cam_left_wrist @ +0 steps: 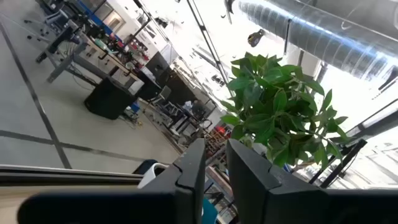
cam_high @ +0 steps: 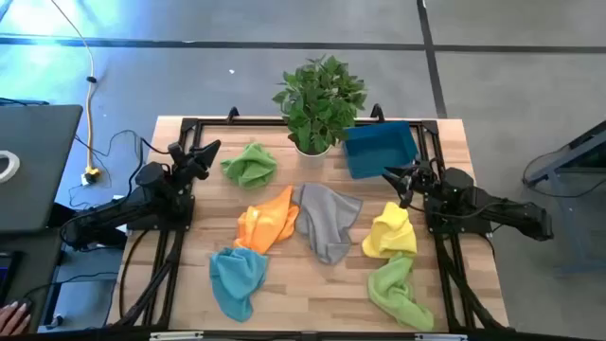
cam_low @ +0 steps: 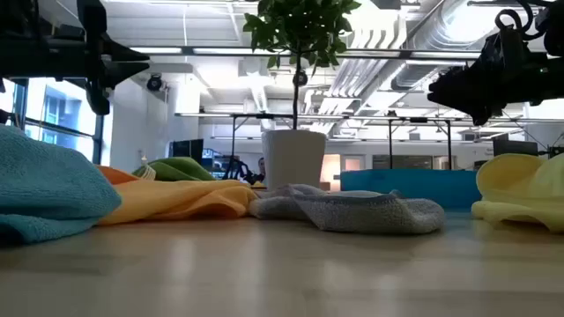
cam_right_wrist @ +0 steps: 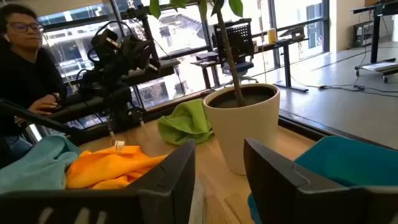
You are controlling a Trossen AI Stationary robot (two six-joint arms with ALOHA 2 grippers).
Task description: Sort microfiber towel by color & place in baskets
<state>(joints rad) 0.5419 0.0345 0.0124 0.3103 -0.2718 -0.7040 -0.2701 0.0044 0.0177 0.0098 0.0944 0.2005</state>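
No towel has been placed yet, so the sorting is judged to be at its very start. Six towels are spread on the surface (cam_high: 284, 294): a green towel (cam_high: 250, 165) near the left arm, an orange towel (cam_high: 266, 224), a grey towel (cam_high: 327, 220), a teal towel (cam_high: 236, 279), a yellow towel (cam_high: 390, 231) and a light green towel (cam_high: 400, 292). The teal-blue basket (cam_high: 381, 149) is seen empty at the far right side, just beside the white pot of the plant (cam_high: 318, 102).

The left gripper (cam_high: 203, 157) is held above the surface at the left edge, and its jaws are seen a little apart with nothing between them. The right gripper (cam_high: 396, 178) is held near the basket and above the yellow towel, its jaws open and empty.

For the next move, one towel probably must be chosen; the yellow one lies nearest to the right gripper. The jaws should be lowered onto a raised fold.
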